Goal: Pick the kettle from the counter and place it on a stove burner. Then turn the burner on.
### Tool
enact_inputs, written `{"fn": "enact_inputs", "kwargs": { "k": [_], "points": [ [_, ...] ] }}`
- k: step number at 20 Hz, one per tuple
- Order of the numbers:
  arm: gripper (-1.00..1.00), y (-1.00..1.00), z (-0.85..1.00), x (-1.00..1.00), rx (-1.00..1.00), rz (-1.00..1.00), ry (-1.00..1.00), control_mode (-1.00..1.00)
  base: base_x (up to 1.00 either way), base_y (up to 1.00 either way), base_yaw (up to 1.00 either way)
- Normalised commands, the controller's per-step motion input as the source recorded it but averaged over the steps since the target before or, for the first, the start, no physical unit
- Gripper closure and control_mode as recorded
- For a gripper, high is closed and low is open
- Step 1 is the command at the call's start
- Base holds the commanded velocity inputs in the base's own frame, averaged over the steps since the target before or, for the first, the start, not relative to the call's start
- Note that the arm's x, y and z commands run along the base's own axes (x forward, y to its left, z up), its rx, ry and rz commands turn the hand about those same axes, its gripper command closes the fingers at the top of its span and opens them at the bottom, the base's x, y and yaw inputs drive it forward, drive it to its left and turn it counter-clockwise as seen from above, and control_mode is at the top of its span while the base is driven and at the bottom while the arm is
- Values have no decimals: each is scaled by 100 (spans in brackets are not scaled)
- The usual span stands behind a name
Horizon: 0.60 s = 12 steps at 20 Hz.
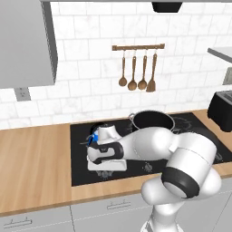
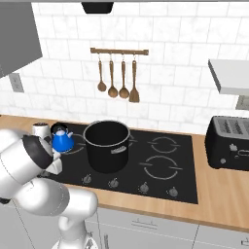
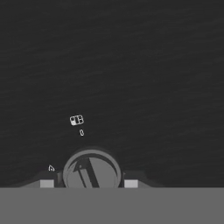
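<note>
White tile wall (image 2: 185,63), utensil rail (image 2: 119,51), grey cabinets (image 1: 27,45)

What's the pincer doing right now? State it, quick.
Pincer: fingers either side of a stove knob, seemingly gripping it; kettle released on the burner.

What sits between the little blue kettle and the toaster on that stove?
In the right base view, the big black pot stands right beside the kettle. Past it lie two bare burner rings on the black glass, then a strip of wooden counter before the toaster.
</note>
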Motion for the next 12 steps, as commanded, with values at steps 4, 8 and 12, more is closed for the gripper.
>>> {"fn": "enact_inputs", "kwargs": {
  "k": [4, 8, 12],
  "points": [
    [100, 0, -5, 0, 0, -4, 0, -100, 0, 0, 0],
    [100, 0, -19, -4, 0, -22, 0, -100, 0, 0, 0],
    [100, -2, -24, -9, 0, -31, 1, -100, 0, 0, 0]
  ]
}}
